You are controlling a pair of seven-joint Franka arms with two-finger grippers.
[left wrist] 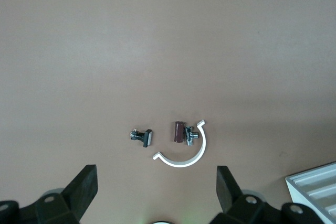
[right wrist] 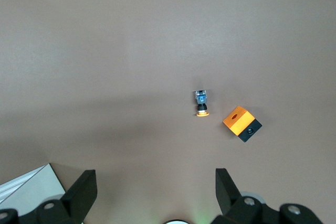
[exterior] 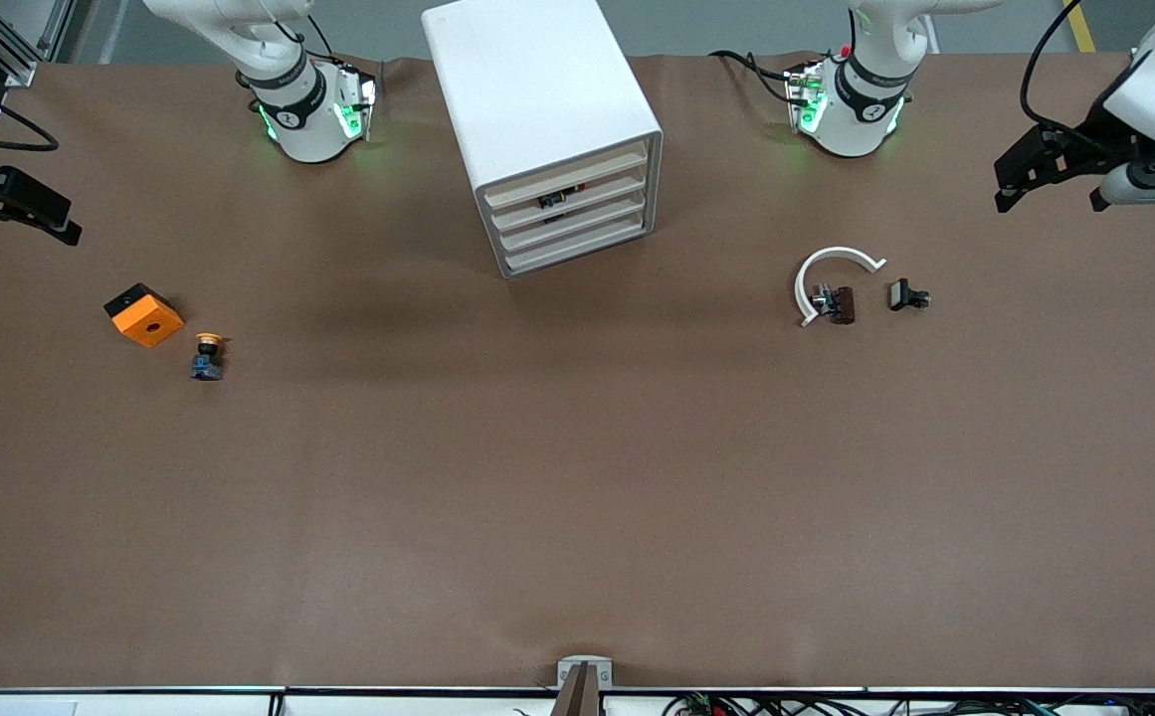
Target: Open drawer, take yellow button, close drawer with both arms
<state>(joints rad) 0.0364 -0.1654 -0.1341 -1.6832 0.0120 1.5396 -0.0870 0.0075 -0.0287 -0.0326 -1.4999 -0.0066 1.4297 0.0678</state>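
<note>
The white cabinet (exterior: pixel 537 99) stands at the table's back middle with four tray drawers, all pushed in. Dark parts show through the slot of the second drawer from the top (exterior: pixel 577 194). The button (exterior: pixel 207 356) lies on its side on the table toward the right arm's end, orange cap and dark body; it also shows in the right wrist view (right wrist: pixel 201 103). My right gripper (exterior: pixel 15 224) hangs open and empty over the table's edge at that end, apart from the button (right wrist: pixel 156 187). My left gripper (exterior: pixel 1053 194) hangs open and empty over the left arm's end (left wrist: pixel 156 187).
An orange square block (exterior: pixel 144 315) sits beside the button (right wrist: pixel 241 123). A white curved strip (exterior: pixel 831 268) with a brown clip (exterior: pixel 841 304) and a black clip (exterior: pixel 907 295) lies toward the left arm's end (left wrist: pixel 184 156). Cabinet corners show in both wrist views (left wrist: pixel 315 184) (right wrist: pixel 31 187).
</note>
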